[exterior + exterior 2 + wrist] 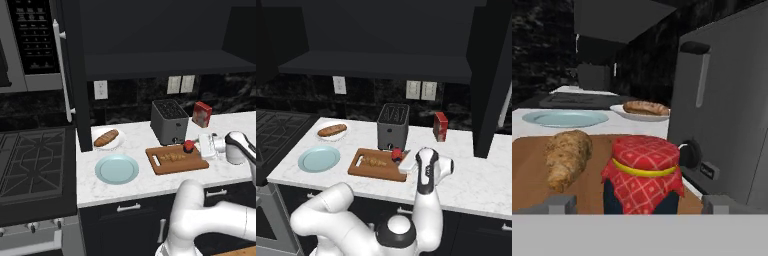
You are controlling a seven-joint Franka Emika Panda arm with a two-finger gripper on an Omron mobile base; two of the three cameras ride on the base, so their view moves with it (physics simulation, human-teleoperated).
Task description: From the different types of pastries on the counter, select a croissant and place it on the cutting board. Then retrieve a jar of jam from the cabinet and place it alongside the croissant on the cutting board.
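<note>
jar of jam [643, 175]: dark body, red checked cloth top | upright on cutting board [532, 165]

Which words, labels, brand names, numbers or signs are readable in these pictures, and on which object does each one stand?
No text can be read.
Red box: its front print is too blurred to read.
Toaster: the small dark plate by its knob is too small to read.
Jar of jam: only a checked red cloth top, no label.
Oven panel: pale marks, unreadable.

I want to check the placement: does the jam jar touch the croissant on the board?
Apart. In the hand view, bare wood of the cutting board shows between the croissant and the jar of jam.
</note>
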